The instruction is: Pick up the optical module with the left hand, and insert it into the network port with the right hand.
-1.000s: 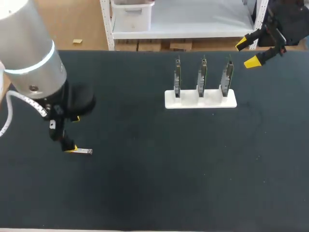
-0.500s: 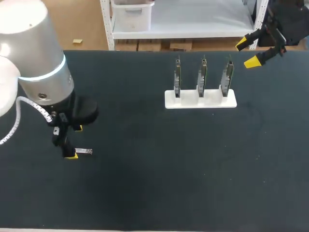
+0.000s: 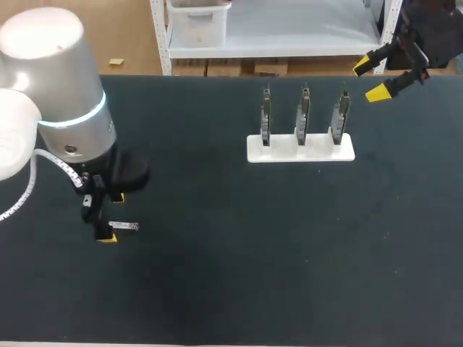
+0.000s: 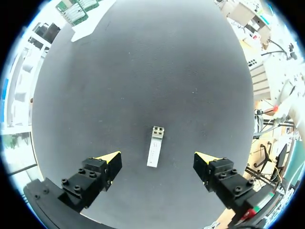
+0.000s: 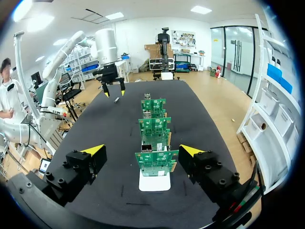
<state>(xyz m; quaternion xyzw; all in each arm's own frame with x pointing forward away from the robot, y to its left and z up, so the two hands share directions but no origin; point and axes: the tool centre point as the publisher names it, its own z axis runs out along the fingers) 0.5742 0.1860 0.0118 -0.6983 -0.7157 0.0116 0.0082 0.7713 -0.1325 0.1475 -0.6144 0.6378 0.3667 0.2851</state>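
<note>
3 green circuit boards (image 3: pixel 304 112) stand upright in a row on a white stand (image 3: pixel 300 148), which sits on the dark table (image 3: pixel 253 253) toward its far side. Well away from the stand, toward the left arm's side and nearer the robot, the optical module (image 3: pixel 124 226) lies flat on the table, a small silver bar. The left gripper (image 3: pixel 111 217) hangs over it there, pointing down. In the left wrist view the 2 yellow-tipped fingers (image 4: pixel 110 157) are spread wide, with the module (image 4: pixel 155 146) lying lengthwise in the gap between them. It touches neither finger, and the stand shows far ahead of it at the table's edge. The right gripper (image 3: pixel 370 79) is held in the air just beyond the stand's right end, past the rightmost board, with its fingers also spread wide and holding nothing. From the right wrist view the boards (image 5: pixel 155 162) line up one behind the other, straight ahead of the open fingers. The stand's white base (image 5: pixel 154 181) is under the nearest board, and the left arm's gripper (image 5: pixel 114 93) hangs far beyond the row.
</note>
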